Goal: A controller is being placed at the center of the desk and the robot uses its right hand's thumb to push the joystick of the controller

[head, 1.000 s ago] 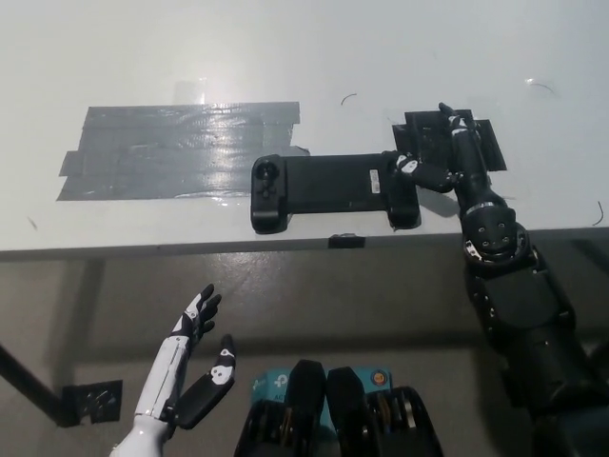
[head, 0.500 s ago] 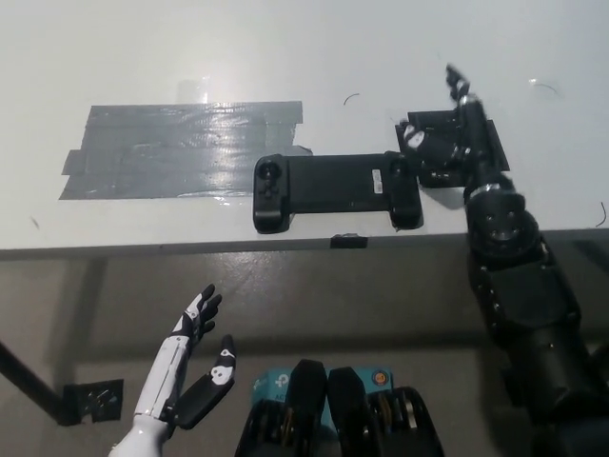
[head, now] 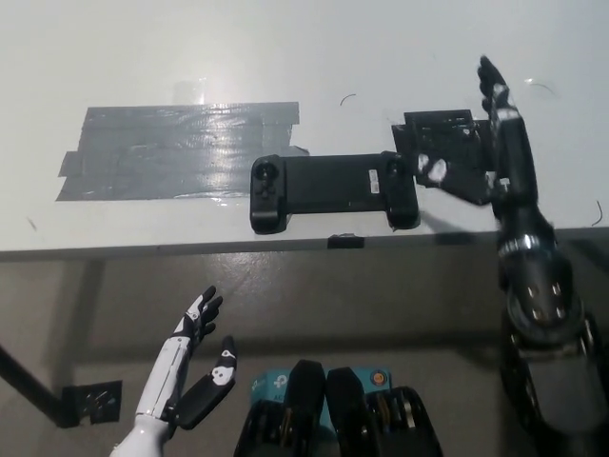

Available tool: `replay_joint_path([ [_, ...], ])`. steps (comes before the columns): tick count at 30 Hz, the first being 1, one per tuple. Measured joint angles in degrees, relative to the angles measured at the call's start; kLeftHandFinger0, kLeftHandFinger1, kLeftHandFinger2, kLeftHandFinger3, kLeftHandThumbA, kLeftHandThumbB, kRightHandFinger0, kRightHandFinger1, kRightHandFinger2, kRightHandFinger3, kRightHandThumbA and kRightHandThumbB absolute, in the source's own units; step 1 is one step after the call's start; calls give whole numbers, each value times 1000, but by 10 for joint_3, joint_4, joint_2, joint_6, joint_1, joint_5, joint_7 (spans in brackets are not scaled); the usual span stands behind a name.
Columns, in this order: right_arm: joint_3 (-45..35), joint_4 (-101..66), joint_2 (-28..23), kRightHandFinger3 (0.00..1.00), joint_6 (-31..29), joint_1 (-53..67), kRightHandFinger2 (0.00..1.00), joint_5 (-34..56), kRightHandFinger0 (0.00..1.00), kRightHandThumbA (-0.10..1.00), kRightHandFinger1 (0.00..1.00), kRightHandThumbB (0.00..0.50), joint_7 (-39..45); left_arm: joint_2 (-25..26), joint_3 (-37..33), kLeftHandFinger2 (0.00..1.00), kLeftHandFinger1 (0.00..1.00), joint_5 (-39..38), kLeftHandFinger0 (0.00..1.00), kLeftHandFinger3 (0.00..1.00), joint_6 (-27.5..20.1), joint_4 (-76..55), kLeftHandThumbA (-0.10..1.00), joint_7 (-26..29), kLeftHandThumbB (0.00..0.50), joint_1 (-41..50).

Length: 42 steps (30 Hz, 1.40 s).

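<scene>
- Black right hand (head: 481,157) reached over the white table (head: 285,48) from the lower right, fingers spread apart and holding nothing.
- Its longer fingers (head: 493,86) pointed away from the robot, toward the far side of the table.
- Its thumb (head: 440,173), tipped with a pale pad, stretched leftward and ended just beside the right grip of the controller; whether it touched could not be told.
- Long black rectangular game controller (head: 333,188) lay flat near the table's front edge, roughly at the middle, its length running left to right.
- One round joystick (head: 265,174) showed on its left grip, well apart from the right hand.
- Large patch of grey tape strips (head: 171,148) lay on the table to the left, its right end touching the controller's upper left corner.
- Smaller patch of black tape (head: 442,138) sat on the table under the right hand.
- White left hand (head: 190,367) rested low at the lower left, below the table edge, fingers open and empty.
</scene>
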Motion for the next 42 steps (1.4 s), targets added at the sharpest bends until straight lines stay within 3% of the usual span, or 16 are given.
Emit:
replay_joint_path([
  [10,69,-199,-32,1000,-26,227,1000,-1,1000,1000,1000,214,38,3,4,1000,1000,0,1000,1000,1,1,384,-1,12,-28],
  [13,79,-197,-42,1000,-37,263,1000,-3,1000,974,1000,180,47,6,5,1000,1000,0,1000,1000,2,1,347,-2,4,-33],
  [19,95,-157,-52,1000,-58,275,1000,-12,1000,964,1000,206,60,5,4,1000,1000,-1,1000,1000,2,1,306,-2,0,-38],
  [42,112,-115,-58,1000,-76,278,1000,-25,1000,912,1000,165,92,6,4,1000,1000,0,1000,1000,1,2,287,-2,17,-32],
])
